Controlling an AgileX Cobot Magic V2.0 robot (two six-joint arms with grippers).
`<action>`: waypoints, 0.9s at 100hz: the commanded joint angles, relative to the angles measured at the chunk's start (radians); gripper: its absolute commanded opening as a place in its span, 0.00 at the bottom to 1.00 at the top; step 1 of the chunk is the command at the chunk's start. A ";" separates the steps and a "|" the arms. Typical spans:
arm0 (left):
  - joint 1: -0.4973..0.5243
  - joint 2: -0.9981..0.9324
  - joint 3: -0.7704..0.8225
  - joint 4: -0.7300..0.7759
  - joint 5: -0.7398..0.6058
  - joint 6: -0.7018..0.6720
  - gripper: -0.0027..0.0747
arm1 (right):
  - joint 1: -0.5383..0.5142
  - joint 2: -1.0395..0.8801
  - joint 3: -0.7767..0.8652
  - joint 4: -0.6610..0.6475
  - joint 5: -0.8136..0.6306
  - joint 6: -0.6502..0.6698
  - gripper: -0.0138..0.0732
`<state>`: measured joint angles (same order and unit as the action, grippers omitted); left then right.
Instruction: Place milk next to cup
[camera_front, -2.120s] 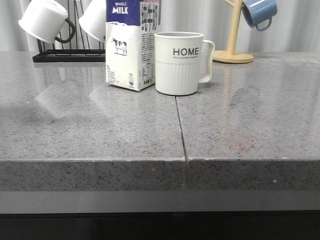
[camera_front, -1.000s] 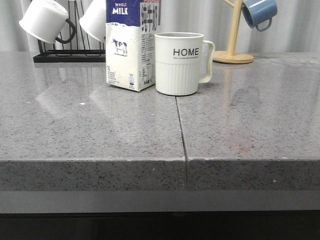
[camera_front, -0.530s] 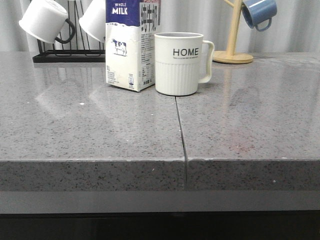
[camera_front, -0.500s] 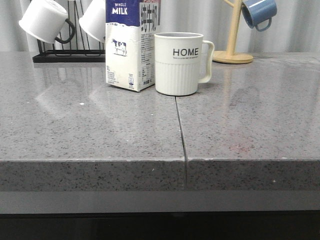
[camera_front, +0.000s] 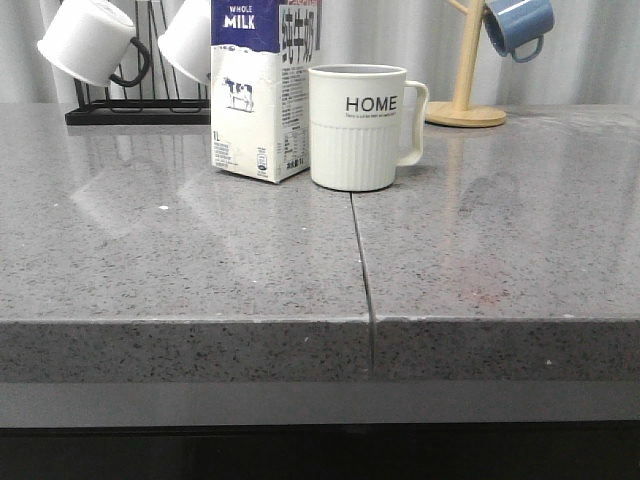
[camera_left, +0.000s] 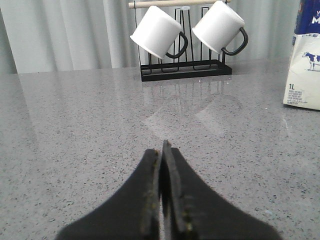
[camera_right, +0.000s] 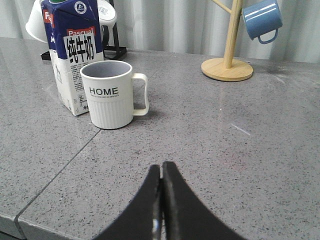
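The milk carton (camera_front: 262, 95), white with a dark blue top and a cow picture, stands upright on the grey counter, right beside the left side of the cream HOME cup (camera_front: 358, 127). Both also show in the right wrist view, the milk (camera_right: 72, 55) behind and beside the cup (camera_right: 108, 94). In the left wrist view only the carton's edge (camera_left: 305, 65) shows. My left gripper (camera_left: 162, 147) is shut and empty over bare counter. My right gripper (camera_right: 162, 167) is shut and empty, well short of the cup. Neither gripper shows in the front view.
A black rack (camera_front: 135, 110) with two white, black-handled mugs (camera_front: 90, 40) stands at the back left. A wooden mug tree (camera_front: 465, 95) with a blue mug (camera_front: 518, 25) stands at the back right. A seam (camera_front: 360, 260) runs down the counter toward its front edge.
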<state>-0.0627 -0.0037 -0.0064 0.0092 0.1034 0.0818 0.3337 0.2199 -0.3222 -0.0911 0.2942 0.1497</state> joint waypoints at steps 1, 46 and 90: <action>0.003 -0.031 0.047 -0.001 -0.069 -0.011 0.01 | -0.002 0.007 -0.026 -0.008 -0.075 -0.002 0.09; 0.003 -0.031 0.047 -0.001 -0.069 -0.011 0.01 | -0.011 0.008 -0.016 -0.009 -0.100 -0.002 0.09; 0.003 -0.031 0.047 -0.001 -0.069 -0.011 0.01 | -0.329 -0.061 0.230 0.091 -0.294 -0.053 0.09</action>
<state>-0.0604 -0.0037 -0.0064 0.0092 0.1034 0.0818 0.0533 0.1893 -0.1120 -0.0357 0.1159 0.1350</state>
